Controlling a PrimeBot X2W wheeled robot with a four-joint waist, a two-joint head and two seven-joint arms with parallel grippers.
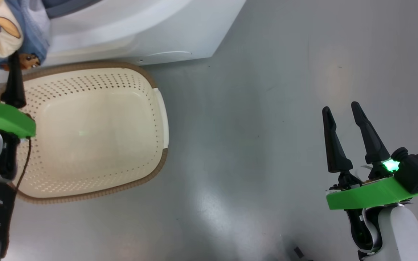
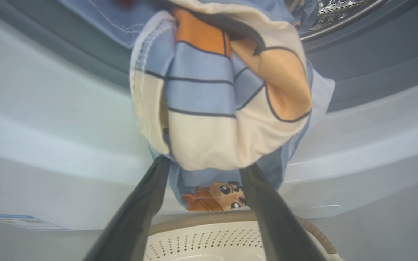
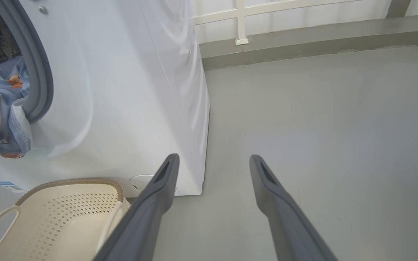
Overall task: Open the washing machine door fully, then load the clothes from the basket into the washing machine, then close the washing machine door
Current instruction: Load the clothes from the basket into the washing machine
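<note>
Right up against the lens, bottom of the left wrist view: left gripper (image 2: 205, 163), two long dark fingers spread wide, clamped on nothing by the look of it. Over at the lower right of the head view, right gripper (image 1: 341, 107) likewise gaping and empty, parked above bare grey floor (image 1: 259, 152), well apart from everything else.

Now by size. Biggest: white washing machine (image 3: 122, 90), taking the left half of the right wrist view, with grey rubber gasket (image 3: 44, 83) curving along the far left edge. Next: cream perforated basket (image 1: 96, 83) with brown woven rim, centre-left in the head view, just in front of the machine, nothing inside. Then the clothes (image 2: 223, 90), a light blue bundle with orange bear print and cream lining, top centre of the left wrist view, draped out over the gasket lip and dangling down the machine's front. Smallest: blue energy label (image 2: 20, 221), lower left.

Loading step, surely, and close to done, but not finished with that bundle hanging half out of the drum (image 2: 339, 14). Calls for a regrip or an upward shove to get the fabric fully inside before any closing up.

Bundle's lower end sitting between the left fingertips, brushing or just beside both, just above the basket's far rim in the frame.
</note>
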